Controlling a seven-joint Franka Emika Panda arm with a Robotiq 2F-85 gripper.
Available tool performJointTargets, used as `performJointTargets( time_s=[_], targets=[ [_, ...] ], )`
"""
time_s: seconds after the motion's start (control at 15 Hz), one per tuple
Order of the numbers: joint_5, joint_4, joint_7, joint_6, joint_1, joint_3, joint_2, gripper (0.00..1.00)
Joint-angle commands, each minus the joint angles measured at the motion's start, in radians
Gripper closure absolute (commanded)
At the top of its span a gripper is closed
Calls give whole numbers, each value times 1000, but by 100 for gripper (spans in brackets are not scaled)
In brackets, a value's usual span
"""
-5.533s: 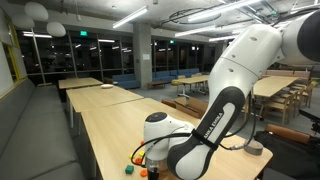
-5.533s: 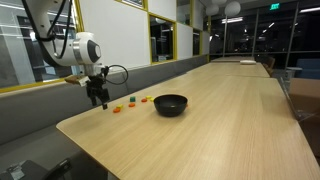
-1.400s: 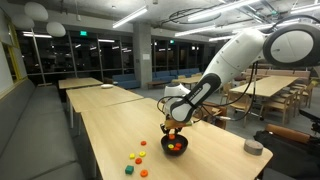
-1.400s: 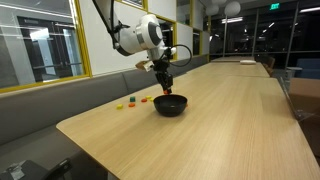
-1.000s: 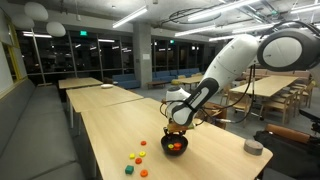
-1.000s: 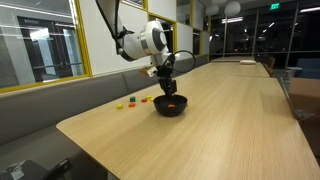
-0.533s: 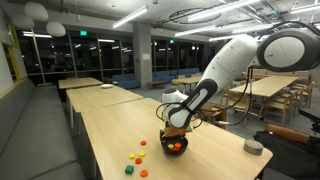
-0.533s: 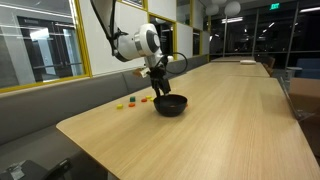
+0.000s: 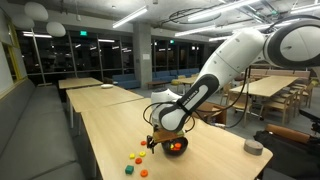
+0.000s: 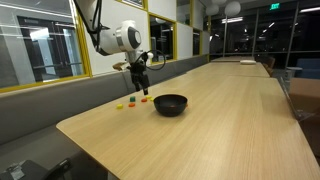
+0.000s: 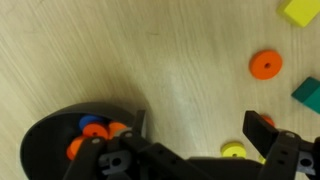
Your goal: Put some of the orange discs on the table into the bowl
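Note:
The black bowl [image 9: 177, 148] stands on the light-wood table [image 9: 110, 130] and holds several orange discs [image 11: 88, 128]; it also shows in the other exterior view [image 10: 170, 104] and at the lower left of the wrist view [image 11: 50, 140]. My gripper [image 11: 200, 128] is open and empty, just above the table between the bowl and the loose pieces; it shows in both exterior views [image 9: 153, 140] [image 10: 141, 88]. One orange disc [image 11: 265, 65] lies ahead on the table. Another peeks out by the right finger [image 11: 268, 121].
A yellow round piece [image 11: 235, 151] lies between the fingers. A yellow block [image 11: 302, 11] and a green piece [image 11: 309, 95] lie at the right. A small grey round object [image 9: 254, 147] sits near the table's right corner. Similar tables stand behind.
The gripper has moved from above the bowl back toward the loose pieces. It is open now.

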Motion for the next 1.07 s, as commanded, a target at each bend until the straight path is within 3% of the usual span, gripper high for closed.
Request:
performJointTargets(
  time_s=[0.0, 0.4, 1.0],
  targets=[
    [42, 2, -20, -33, 21, 46, -23, 0],
    [74, 30, -20, -39, 62, 100, 23, 0],
    [98, 135, -50, -49, 72, 102, 147, 0]
  ],
)
